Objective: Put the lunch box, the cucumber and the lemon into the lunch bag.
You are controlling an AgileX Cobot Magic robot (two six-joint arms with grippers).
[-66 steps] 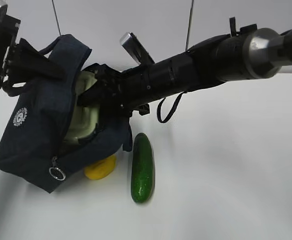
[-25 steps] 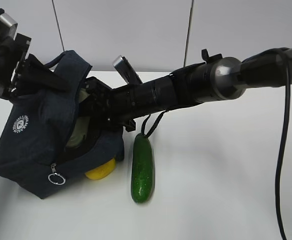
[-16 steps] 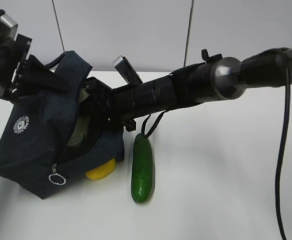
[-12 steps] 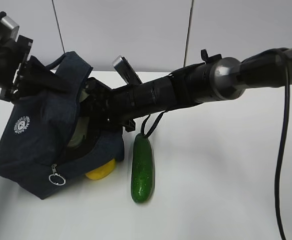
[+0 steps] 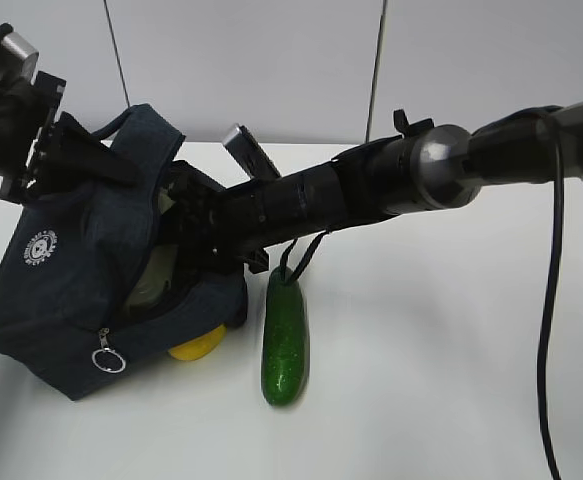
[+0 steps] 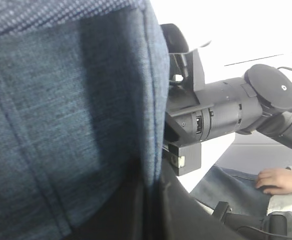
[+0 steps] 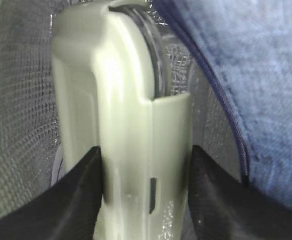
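Right gripper [image 7: 144, 200] clamped on the lunch box [image 7: 120, 125], inside the lunch bag [image 5: 71, 280] at frame left. Left gripper [image 5: 66, 150], upper left, clenched on the bag's fabric. Cucumber [image 5: 283, 335] and lemon [image 5: 196, 342] on the table, lower center.

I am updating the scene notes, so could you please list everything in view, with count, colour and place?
lunch bag: one, dark navy, left of the table, tilted and held up, mouth open
lunch box: one, sage-green lid, inside the bag
lemon: one, yellow, on the table, partly under the bag
cucumber: one, dark green, on the table right of the lemon
table: one, white
left gripper: one, black, shut on the bag's upper edge
right gripper: one, black, inside the bag, clamping the lunch box
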